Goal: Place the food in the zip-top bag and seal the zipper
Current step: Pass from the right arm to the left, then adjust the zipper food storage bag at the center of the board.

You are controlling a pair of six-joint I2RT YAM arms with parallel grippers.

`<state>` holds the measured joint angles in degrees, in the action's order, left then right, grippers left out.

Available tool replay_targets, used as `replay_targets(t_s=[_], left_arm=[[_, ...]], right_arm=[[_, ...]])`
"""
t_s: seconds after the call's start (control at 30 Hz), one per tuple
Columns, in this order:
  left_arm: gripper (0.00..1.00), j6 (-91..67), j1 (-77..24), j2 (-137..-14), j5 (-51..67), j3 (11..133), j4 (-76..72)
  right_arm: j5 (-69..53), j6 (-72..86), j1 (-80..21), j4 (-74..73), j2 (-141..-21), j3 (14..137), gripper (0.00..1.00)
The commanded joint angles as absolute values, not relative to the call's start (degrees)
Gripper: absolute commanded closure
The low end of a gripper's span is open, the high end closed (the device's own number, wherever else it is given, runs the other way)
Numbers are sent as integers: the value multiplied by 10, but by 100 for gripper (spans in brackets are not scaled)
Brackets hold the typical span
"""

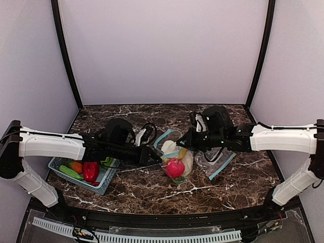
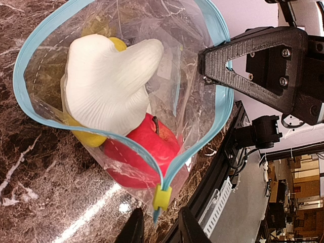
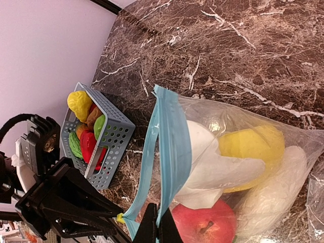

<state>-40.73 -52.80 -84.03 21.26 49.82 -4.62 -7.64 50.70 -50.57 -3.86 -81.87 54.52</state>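
Note:
The zip-top bag (image 1: 173, 137) lies mid-table with its blue rim (image 2: 25, 86) gaping open. Inside sit a white mushroom (image 2: 109, 86), a yellow piece (image 3: 250, 147) and a red apple (image 2: 144, 149). My right gripper (image 3: 161, 230) is shut on the far rim of the zipper (image 3: 174, 147), and it shows in the left wrist view as the right gripper (image 2: 210, 71). My left gripper (image 2: 161, 230) is closing at the bag's corner. The yellow slider (image 2: 162, 196) sits just ahead of its fingers (image 2: 134, 228), untouched. More food remains in the basket: a red pepper (image 1: 91, 171), a green cucumber (image 1: 71, 173) and a yellow piece (image 3: 78, 104).
The teal lattice basket (image 1: 106, 183) stands at the left near my left arm. A second, empty zip-top bag (image 1: 220, 161) lies right of the filled one, under my right arm. The table's front rail (image 2: 223, 172) runs well clear of the slider.

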Motion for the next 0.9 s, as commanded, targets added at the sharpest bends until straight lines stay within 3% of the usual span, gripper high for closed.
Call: replay_targets(t_s=[0.0, 0.17, 0.27, 0.33, 0.5, 0.57, 0.73, 0.87], left_arm=[[83, -400, -532, -847, 219, 513, -53], [99, -394, -533, -847, 219, 514, -50], [99, -384, -534, -844, 215, 517, -43], [99, -357, -534, -841, 214, 524, -30], [99, -272, -545, -834, 223, 549, 35], [99, -243, -548, -830, 233, 555, 52], [99, -195, -551, -817, 233, 572, 93], [99, -174, -556, -803, 226, 578, 105]], right_arm=[[-69, 512, -504, -21, -805, 539, 100], [-64, 514, -504, -21, -802, 535, 100], [-62, 512, -503, -24, -802, 533, 98], [-49, 500, -501, -44, -799, 536, 86], [-14, 411, -494, -153, -787, 586, 38], [-3, 364, -494, -199, -789, 611, 27], [-2, 282, -486, -288, -808, 676, 14], [8, 231, -478, -348, -848, 739, 13]])
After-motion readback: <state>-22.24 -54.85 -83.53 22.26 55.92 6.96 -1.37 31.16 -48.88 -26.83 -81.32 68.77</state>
